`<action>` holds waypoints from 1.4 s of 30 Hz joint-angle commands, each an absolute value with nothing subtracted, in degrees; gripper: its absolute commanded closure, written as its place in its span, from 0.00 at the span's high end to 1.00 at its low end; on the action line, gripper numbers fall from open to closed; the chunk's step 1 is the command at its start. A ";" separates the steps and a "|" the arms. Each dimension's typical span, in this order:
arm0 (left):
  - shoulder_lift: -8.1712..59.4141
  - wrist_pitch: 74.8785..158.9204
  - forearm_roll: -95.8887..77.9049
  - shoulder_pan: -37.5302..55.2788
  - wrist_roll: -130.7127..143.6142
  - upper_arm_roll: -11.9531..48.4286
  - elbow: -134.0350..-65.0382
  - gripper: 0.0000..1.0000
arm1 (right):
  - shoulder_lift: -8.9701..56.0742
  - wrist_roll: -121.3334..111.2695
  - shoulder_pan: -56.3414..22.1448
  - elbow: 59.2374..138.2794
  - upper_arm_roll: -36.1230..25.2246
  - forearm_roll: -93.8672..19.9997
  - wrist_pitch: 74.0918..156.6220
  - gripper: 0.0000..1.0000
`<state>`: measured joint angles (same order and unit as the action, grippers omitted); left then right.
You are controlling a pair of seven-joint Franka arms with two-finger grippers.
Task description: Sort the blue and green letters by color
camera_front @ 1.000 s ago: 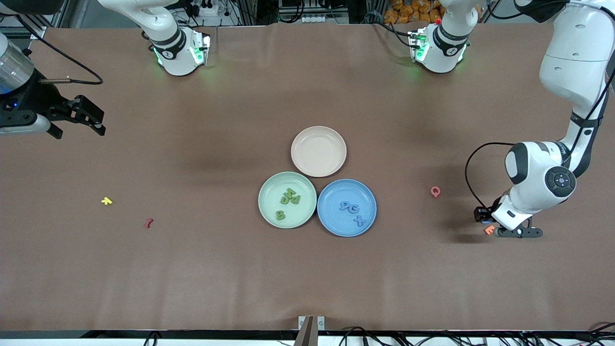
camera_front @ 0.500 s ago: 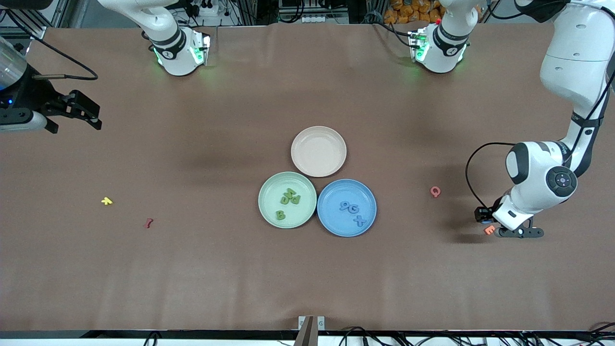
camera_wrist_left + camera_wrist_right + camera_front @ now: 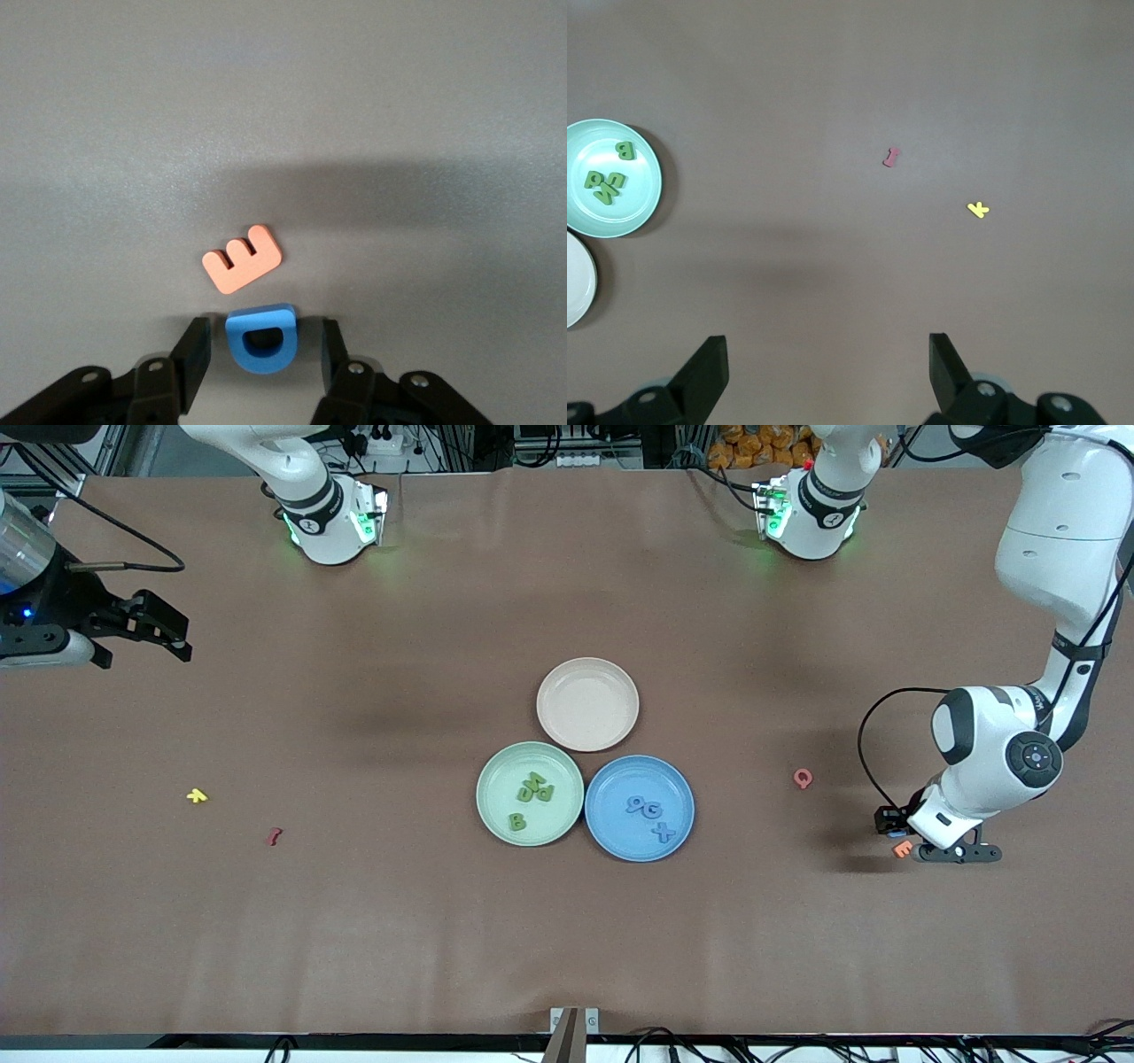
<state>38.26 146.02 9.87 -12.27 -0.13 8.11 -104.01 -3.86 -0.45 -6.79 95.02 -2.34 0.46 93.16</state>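
Left tool (image 3: 260,341) brackets the blue D (image 3: 260,339) beside the orange E (image 3: 242,258), seemingly not gripping (gaps show); right tool (image 3: 828,363) waits, spread wide.

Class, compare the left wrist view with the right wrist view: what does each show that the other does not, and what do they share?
Only the left wrist view shows the left gripper, its fingers either side of the blue D with small gaps, and the orange E beside it.

Only the right wrist view shows the open right gripper, the green plate holding green letters, the edge of the pale plate, the dark red piece and the yellow piece.

Both show the brown table.
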 commanded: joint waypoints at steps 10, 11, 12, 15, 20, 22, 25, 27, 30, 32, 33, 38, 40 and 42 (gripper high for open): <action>38.15 147.57 8.96 -12.83 0.00 8.61 -104.68 0.58 | -2.99 -0.88 -7.21 93.69 -2.02 0.70 91.93 1.00; 38.23 147.57 8.96 -12.83 0.00 8.61 -104.68 0.58 | -2.99 -0.88 -7.21 93.69 -2.02 0.70 91.93 1.00; 38.23 147.57 8.96 -12.83 0.00 8.61 -104.68 0.58 | -2.99 -0.88 -7.21 93.69 -2.02 0.70 91.93 1.00; 38.14 147.57 8.96 -12.83 0.00 8.61 -104.68 0.54 | -2.99 -0.88 -7.21 93.69 -2.02 0.70 91.93 1.00; 38.23 147.57 8.96 -12.83 0.00 8.61 -104.68 0.49 | -2.90 -0.88 -7.21 93.69 -2.02 0.70 91.93 1.00; 38.15 147.57 8.96 -12.83 0.00 8.61 -104.68 0.46 | -2.99 -0.88 -7.21 93.69 -2.02 0.70 91.93 1.00; 38.23 147.57 8.96 -12.83 0.00 8.61 -104.68 0.43 | -2.90 -0.88 -7.21 93.69 -2.02 0.70 91.93 1.00; 38.23 147.57 8.96 -12.83 0.00 8.61 -104.68 0.39 | -2.90 -0.79 -7.21 93.69 -2.02 0.70 91.93 1.00; 38.23 147.57 8.96 -12.83 0.00 8.61 -104.68 0.38 | -2.90 -0.88 -7.21 93.69 -1.93 0.70 91.93 1.00; 38.23 147.57 8.96 -12.83 0.00 8.61 -104.68 0.35 | -2.90 -0.79 -7.21 93.69 -1.93 0.70 91.93 1.00; 38.15 147.57 8.96 -12.83 0.00 8.61 -104.68 0.34 | -2.90 -0.79 -7.21 93.69 -2.02 0.70 91.93 1.00; 38.14 147.57 8.96 -12.83 0.09 8.61 -104.59 0.31 | -2.81 -0.79 -7.21 93.69 -2.02 0.70 91.93 1.00; 38.15 147.57 8.96 -12.83 0.09 8.61 -104.59 0.31 | -2.81 -0.79 -7.21 93.69 -2.02 0.70 91.93 1.00; 38.14 147.57 8.96 -12.83 0.09 8.61 -104.59 0.29 | -2.81 -0.79 -7.21 93.60 -2.02 0.70 91.93 1.00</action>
<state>38.34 146.48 9.78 -12.27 -0.13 8.22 -104.00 -3.52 -0.46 -7.19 95.02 -2.07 0.46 92.93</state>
